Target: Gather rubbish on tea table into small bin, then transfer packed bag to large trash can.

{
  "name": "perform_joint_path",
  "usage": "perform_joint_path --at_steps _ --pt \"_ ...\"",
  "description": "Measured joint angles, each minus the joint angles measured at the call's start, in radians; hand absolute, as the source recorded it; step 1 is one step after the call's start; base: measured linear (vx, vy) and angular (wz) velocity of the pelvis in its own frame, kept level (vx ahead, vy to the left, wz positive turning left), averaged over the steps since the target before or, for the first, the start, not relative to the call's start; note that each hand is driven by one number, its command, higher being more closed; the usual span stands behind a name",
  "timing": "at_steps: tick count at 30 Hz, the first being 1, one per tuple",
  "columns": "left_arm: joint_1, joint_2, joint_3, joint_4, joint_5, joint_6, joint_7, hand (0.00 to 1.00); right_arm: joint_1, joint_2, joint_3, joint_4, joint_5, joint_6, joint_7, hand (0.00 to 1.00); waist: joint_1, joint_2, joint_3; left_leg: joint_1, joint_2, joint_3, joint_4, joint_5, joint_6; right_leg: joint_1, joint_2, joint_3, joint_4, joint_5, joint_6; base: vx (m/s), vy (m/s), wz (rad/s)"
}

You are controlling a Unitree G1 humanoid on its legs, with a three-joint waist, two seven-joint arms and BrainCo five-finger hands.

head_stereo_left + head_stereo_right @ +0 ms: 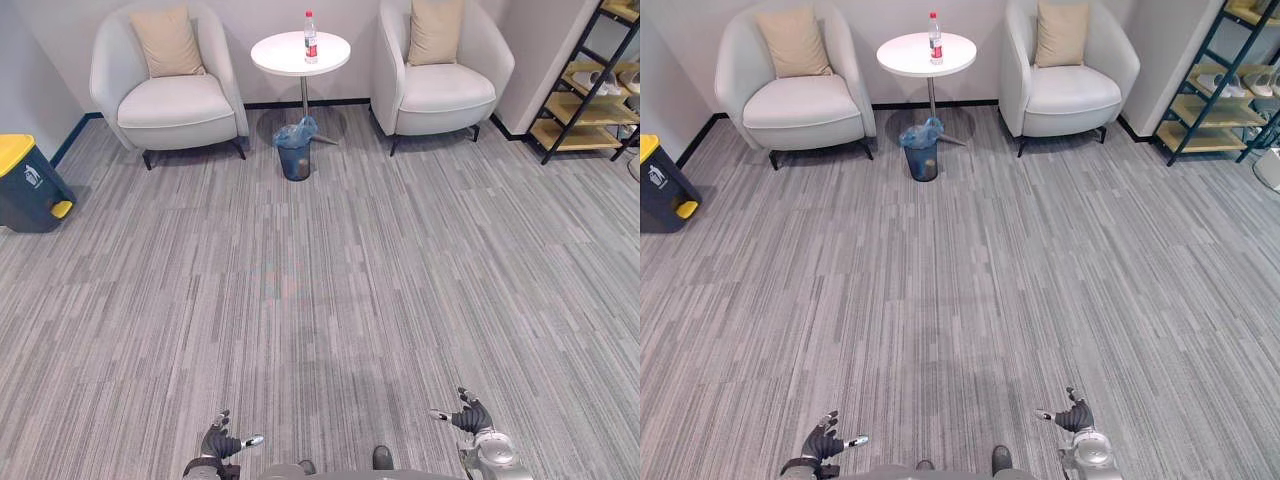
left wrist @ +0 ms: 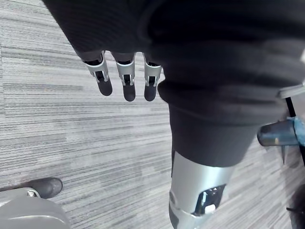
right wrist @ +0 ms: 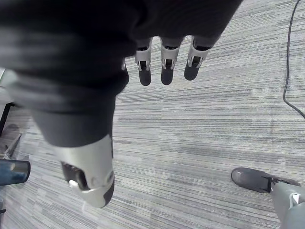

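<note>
a round white bench (image 1: 300, 52) on a single pedestal is noted at the far side of the room, set between two pale armchairs; the left armchair (image 1: 170, 105) is fitted with a tan cushion (image 1: 167, 42) against its back, and the right armchair (image 1: 440, 90) likewise. one bottle (image 1: 310, 37) with a red cap and red label is stood upright on the bench top, a little right of centre. the small bin (image 1: 295, 155) is placed on the grey striped carpet (image 1: 320, 300) just in front of the bench pedestal; it is lined with a blue bag (image 1: 297, 131) whose edge is bunched above the rim, and what lies inside cannot be told. the large trash can (image 1: 28, 185), dark with a yellow lid, is set by the left wall, well apart from the small bin. a dark-framed rack (image 1: 590, 90) with wooden shelves is seen at the far right; the things on it are too small to tell. the left hand (image 1: 218, 440) and right hand (image 1: 470, 417) are held low at the near edge, over bare carpet and far from the bench. in the wrist views the left fingers (image 2: 128, 81) and the right fingers (image 3: 164, 69) are shown straight and released, with nothing grasped in either hand
</note>
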Motion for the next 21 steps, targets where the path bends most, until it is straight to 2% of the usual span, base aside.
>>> perform_joint_path --at_steps 2,4,5,7,9,10,12,14,15,16,17,18,19,20,21 --pt "-0.008 -0.004 -0.001 -0.005 0.0 0.0 0.0 0.0 -0.006 0.002 0.0 0.0 0.002 0.0 0.0 0.0 0.004 0.002 0.012 -0.015 0.004 -0.004 0.037 -0.024 0.007 -0.038 -0.002 -0.002 0.096 -0.054 0.005 0.03 0.056 0.08" --pt "-0.016 -0.003 -0.003 -0.018 0.0 0.001 0.0 0.0 -0.003 0.019 0.0 -0.018 0.005 0.0 -0.001 0.0 0.006 -0.008 0.037 -0.018 -0.014 -0.009 0.09 -0.063 0.023 -0.116 -0.02 -0.008 0.318 -0.159 0.026 0.04 0.077 0.19" --pt "-0.016 -0.003 -0.006 -0.021 0.0 0.001 0.0 0.0 0.0 0.025 0.0 -0.031 0.005 0.001 -0.001 0.0 0.005 -0.011 0.043 -0.014 -0.02 -0.01 0.097 -0.07 0.029 -0.14 -0.023 -0.011 0.388 -0.175 0.033 0.06 0.083 0.21" --pt "-0.015 -0.004 -0.017 -0.046 0.0 0.004 0.0 0.0 0.022 0.052 0.002 -0.085 0.008 -0.001 -0.001 0.0 0.005 -0.018 0.058 0.009 -0.038 -0.019 0.116 -0.101 0.046 -0.265 -0.054 -0.036 0.682 -0.187 0.03 0.1 0.078 0.21" --pt "-0.01 0.0 -0.017 -0.052 0.0 0.006 0.0 0.0 0.032 0.07 0.006 -0.086 0.01 0.0 0.0 0.0 0.005 -0.024 0.068 0.044 -0.056 -0.031 0.114 -0.13 0.044 -0.313 -0.076 -0.063 0.815 -0.206 0.022 0.19 0.031 0.18" --pt "-0.008 0.0 -0.017 -0.052 0.0 0.007 0.001 0.0 0.037 0.075 0.008 -0.083 0.013 0.001 0.001 0.0 0.004 -0.034 0.069 0.087 -0.059 -0.04 0.1 -0.139 0.051 -0.335 -0.091 -0.107 0.846 -0.233 0.021 0.32 -0.017 0.2" --pt "-0.016 0.003 -0.015 -0.052 0.0 0.007 0.002 0.0 0.03 0.07 0.007 -0.079 0.013 0.0 0.001 0.0 0.0 -0.04 0.069 0.14 -0.051 -0.049 0.044 -0.136 0.045 -0.359 -0.088 -0.164 0.775 -0.251 0.014 0.33 -0.061 0.21" --pt "-0.031 0.003 -0.016 -0.05 0.0 0.007 0.002 0.0 0.015 0.057 0.007 -0.076 0.013 0.0 0.001 0.0 -0.003 -0.033 0.071 0.187 -0.025 -0.052 -0.019 -0.131 0.021 -0.395 -0.067 -0.23 0.649 -0.242 0.0 0.47 -0.116 0.12" --pt "-0.042 0.005 -0.016 -0.05 0.0 0.006 0.002 0.0 0.011 0.05 0.008 -0.076 0.013 -0.001 0.0 0.0 -0.009 -0.027 0.073 0.216 -0.001 -0.063 -0.062 -0.13 -0.004 -0.409 -0.041 -0.259 0.539 -0.199 -0.037 0.38 -0.093 0.2" --pt "-0.043 0.008 -0.016 -0.049 0.0 0.006 0.002 0.0 0.013 0.048 0.007 -0.076 0.013 -0.001 -0.001 0.0 -0.017 -0.03 0.071 0.229 0.004 -0.078 -0.075 -0.131 -0.014 -0.408 -0.029 -0.265 0.486 -0.16 -0.057 0.56 -0.183 0.46" --pt "-0.052 0.007 -0.016 -0.036 0.0 0.004 0.003 0.0 0.018 0.042 0.004 -0.069 0.013 -0.001 -0.002 0.0 -0.038 -0.033 0.063 0.254 0.019 -0.108 -0.088 -0.141 -0.043 -0.405 -0.025 -0.288 0.475 -0.068 -0.137 0.58 -0.199 0.34" --pt "-0.062 -0.002 -0.016 -0.026 0.0 0.006 0.001 0.0 0.005 0.038 -0.002 -0.058 0.013 0.001 -0.003 0.0 -0.044 -0.008 0.061 0.248 0.057 -0.115 -0.073 -0.122 -0.078 -0.404 -0.008 -0.321 0.493 -0.085 -0.164 0.69 -0.253 0.29" --pt "-0.068 -0.004 -0.016 -0.021 0.0 0.005 0.001 0.0 -0.004 0.039 -0.002 -0.058 0.013 0.001 -0.003 0.0 -0.052 -0.007 0.061 0.235 0.061 -0.12 -0.05 -0.101 -0.111 -0.396 -0.005 -0.327 0.492 -0.1 -0.169 0.55 -0.214 0.01" --pt "-0.079 -0.01 -0.016 -0.009 0.001 0.005 0.001 0.0 -0.01 0.04 -0.001 -0.058 0.013 0.0 -0.002 0.0 -0.053 -0.002 0.063 0.208 0.06 -0.124 0.034 -0.05 -0.138 -0.354 0.011 -0.331 0.46 -0.111 -0.181 0.55 -0.236 -0.01" --pt "-0.078 -0.021 -0.013 -0.007 0.001 0.005 0.001 0.0 -0.004 0.042 0.001 -0.058 0.014 -0.001 -0.003 0.0 -0.052 0.004 0.065 0.146 0.064 -0.129 0.219 0.032 -0.128 -0.267 0.04 -0.326 0.38 -0.117 -0.179 0.55 -0.224 -0.08"
